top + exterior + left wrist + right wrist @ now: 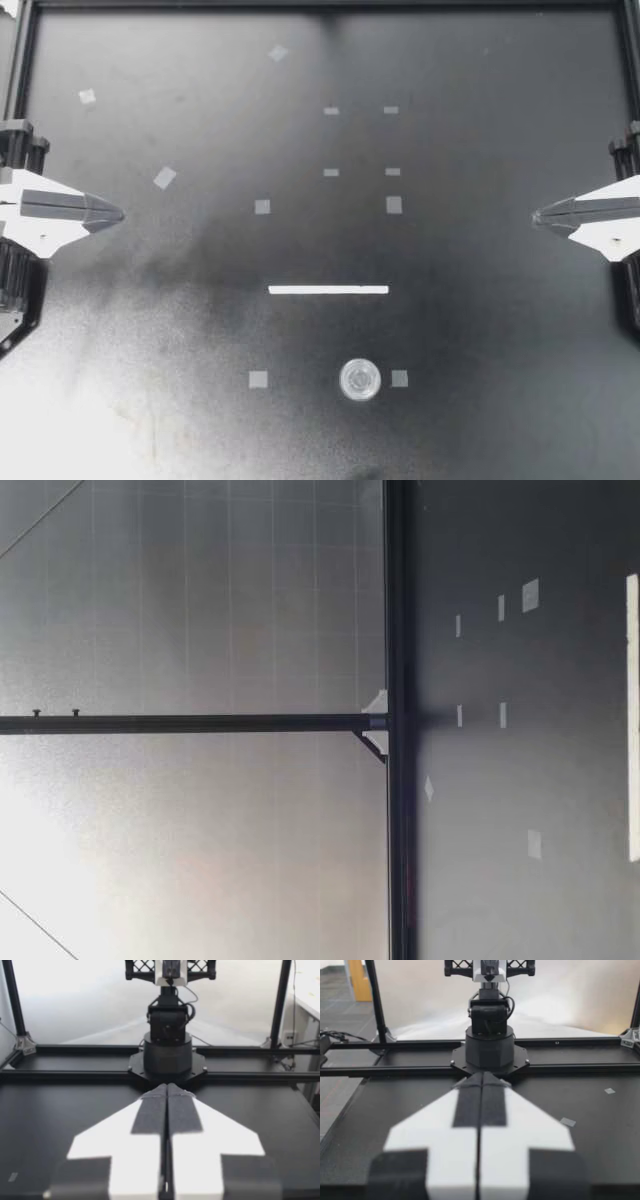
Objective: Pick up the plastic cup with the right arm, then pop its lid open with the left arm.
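Resting well out to either side of the white strip [328, 290], my left gripper [118, 213] and my right gripper [537, 215] each have their 2 fingers pressed together, holding nothing. 1 small clear round container [360, 379] stands near the strip's right half, toward the table's front edge, between 2 tape squares [399, 378], well apart from both grippers.
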Controlling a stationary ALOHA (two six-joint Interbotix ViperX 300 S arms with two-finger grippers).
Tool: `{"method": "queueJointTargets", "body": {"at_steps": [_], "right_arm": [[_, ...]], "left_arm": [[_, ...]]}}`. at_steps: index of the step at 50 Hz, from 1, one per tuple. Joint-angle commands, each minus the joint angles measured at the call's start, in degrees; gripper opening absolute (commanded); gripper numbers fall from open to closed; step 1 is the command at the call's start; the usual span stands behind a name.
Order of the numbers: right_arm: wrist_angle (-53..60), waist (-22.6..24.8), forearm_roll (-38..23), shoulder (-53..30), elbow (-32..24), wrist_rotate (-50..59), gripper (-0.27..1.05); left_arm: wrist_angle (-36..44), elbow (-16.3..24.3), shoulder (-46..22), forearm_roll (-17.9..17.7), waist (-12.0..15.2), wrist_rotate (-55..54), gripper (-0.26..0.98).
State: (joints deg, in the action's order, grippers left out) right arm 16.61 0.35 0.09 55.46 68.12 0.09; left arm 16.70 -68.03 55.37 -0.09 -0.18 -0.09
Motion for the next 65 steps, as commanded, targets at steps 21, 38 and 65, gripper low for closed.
{"method": "queueJointTargets", "body": {"at_steps": [21,38,65], "right_arm": [[-5.1,9.2,-0.1,-2.9,5.1,8.6,-0.04],[2.0,14.9,0.2,-20.3,5.5,17.1,0.18],[15.6,17.4,0.1,-51.5,-3.6,20.3,0.65]], "left_arm": [[1.1,3.4,-14.5,-1.2,-2.8,-3.5,-0.07],[2.9,18.2,-43.9,-1.5,-7.4,-7.0,-0.07],[7.1,25.4,-59.9,-1.5,-12.9,-13.2,-0.07]]}}
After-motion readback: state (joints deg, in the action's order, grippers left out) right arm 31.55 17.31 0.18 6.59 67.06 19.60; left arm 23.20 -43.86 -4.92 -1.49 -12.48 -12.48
